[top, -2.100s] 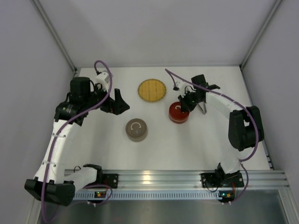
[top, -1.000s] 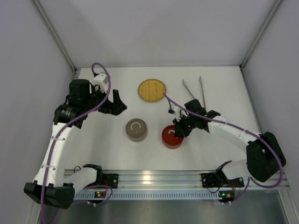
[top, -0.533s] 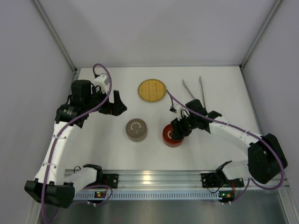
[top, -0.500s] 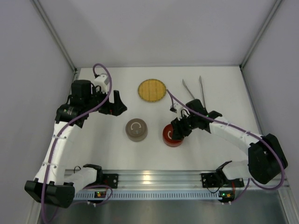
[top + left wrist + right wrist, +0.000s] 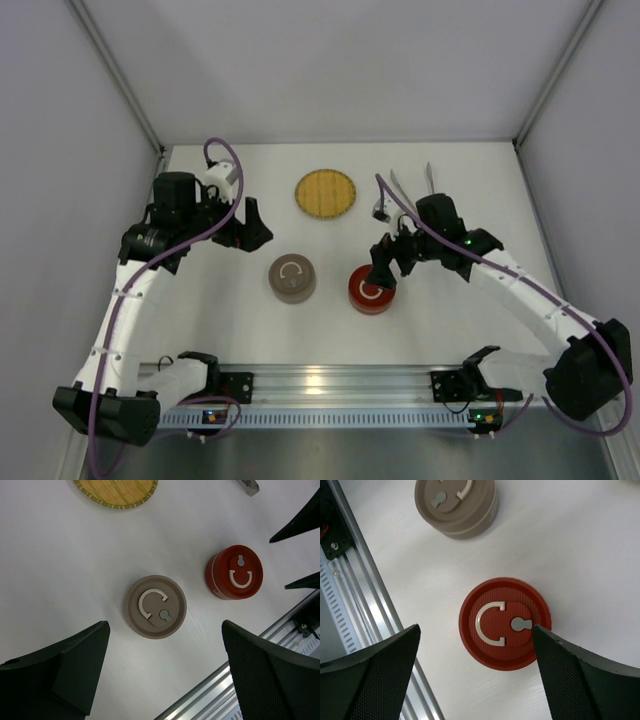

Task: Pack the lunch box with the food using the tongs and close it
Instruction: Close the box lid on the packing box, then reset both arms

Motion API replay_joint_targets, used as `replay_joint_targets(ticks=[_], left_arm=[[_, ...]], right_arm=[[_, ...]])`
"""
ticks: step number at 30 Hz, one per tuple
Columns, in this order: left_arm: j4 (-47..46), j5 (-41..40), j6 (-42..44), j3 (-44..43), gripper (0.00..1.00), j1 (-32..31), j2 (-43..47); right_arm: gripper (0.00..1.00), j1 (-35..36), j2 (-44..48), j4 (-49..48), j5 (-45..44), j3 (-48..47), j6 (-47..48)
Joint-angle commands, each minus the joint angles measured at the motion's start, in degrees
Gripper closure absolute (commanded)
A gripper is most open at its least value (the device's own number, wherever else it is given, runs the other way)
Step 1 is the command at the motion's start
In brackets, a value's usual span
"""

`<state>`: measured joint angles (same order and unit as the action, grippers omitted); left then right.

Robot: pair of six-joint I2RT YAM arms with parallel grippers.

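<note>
From the top external view, 2 lidded round containers stand on the white table point(image 5: 480, 180): a red lunch box point(image 5: 371, 291) and a tan lunch box point(image 5: 292, 278) to its left, well apart. A woven yellow tray point(image 5: 326, 193) lies farther back, nothing visible on it. The tongs point(image 5: 412, 186) lie at the back right, partly hidden by the right arm. The right gripper point(image 5: 384, 263) hangs just above the far edge of the red box, holding nothing. The left gripper point(image 5: 250, 226) hovers off to the left, near the tan box but not over it.

In the left wrist view, the left gripper's fingers point(image 5: 60, 672) are spread wide and empty. Both lids sit flush, each with a pale C-shaped handle.

In the right wrist view, the 2 fingers point(image 5: 370, 680) stand apart on either side of the red box, clamped on nothing.

No loose food shows anywhere. Both boxes being shut, with the tray bare and the tongs down, fits either food already packed and lids on, or boxes awaiting opening; the contents cannot be seen.
</note>
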<state>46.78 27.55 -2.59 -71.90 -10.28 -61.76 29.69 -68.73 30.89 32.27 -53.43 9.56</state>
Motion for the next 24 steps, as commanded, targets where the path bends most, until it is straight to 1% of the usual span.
replay_joint_targets(ticks=[1, 2, 6, 7, 9, 10, 11, 13, 15, 18, 21, 22, 24], left_arm=[[1.3, 1.3, 5.2, 0.9, 0.02, 0.1, 0.2], [1.9, 1.9, 7.6, 1.1, 0.02, 0.1, -0.2], [4.7, 3.4, 12.0, 3.1, 0.02, 0.1, -1.5], [5.0, 3.2, 12.2, 3.4, 0.02, 0.1, -2.0], [5.2, 1.5, 11.6, 4.1, 0.02, 0.1, -3.1], [4.6, 0.8, 10.9, 4.6, 0.02, 0.2, -3.0], [4.1, 0.0, 10.7, 6.1, 0.02, 0.2, -2.7], [1.3, -3.3, 10.1, 8.6, 0.02, 0.2, -1.8], [-0.4, -6.0, 9.6, 12.1, 0.02, 0.2, -0.5], [-3.3, -7.2, 8.7, 15.2, 0.02, 0.1, 0.5], [-5.0, -9.2, 7.5, 16.3, 0.02, 0.2, 0.4], [-5.3, -10.6, 7.3, 16.4, 0.02, 0.2, 0.2], [-5.7, -11.4, 7.2, 16.3, 0.02, 0.4, 0.3]], right_arm=[[0.07, -3.3, 4.0, 2.2, 2.2, -4.3, 1.5], [0.01, -4.2, 4.2, 2.2, 2.4, -4.5, 1.3], [0.01, -10.9, 4.7, 3.2, 4.1, -4.8, -0.8], [0.01, -14.3, 4.7, 3.5, 4.7, -4.7, -1.9], [0.0, -17.4, 4.7, 3.8, 5.2, -4.6, -3.0], [0.01, -20.3, 4.8, 4.2, 5.3, -4.8, -3.1], [0.01, -21.4, 4.8, 5.3, 4.9, -4.8, -3.1], [0.01, -24.2, 4.8, 7.0, 3.2, -5.2, -1.7], [0.01, -26.2, 5.2, 8.0, 0.9, -4.9, -1.0], [0.01, -29.1, 6.0, 7.6, -1.9, -3.2, -0.1], [0.01, -29.2, 6.1, 6.1, -3.3, -1.9, 0.1], [0.0, -31.1, 6.2, 5.8, -3.4, -1.0, 0.0], [0.01, -31.1, 6.6, 4.5, -4.0, 0.0, -0.2]])
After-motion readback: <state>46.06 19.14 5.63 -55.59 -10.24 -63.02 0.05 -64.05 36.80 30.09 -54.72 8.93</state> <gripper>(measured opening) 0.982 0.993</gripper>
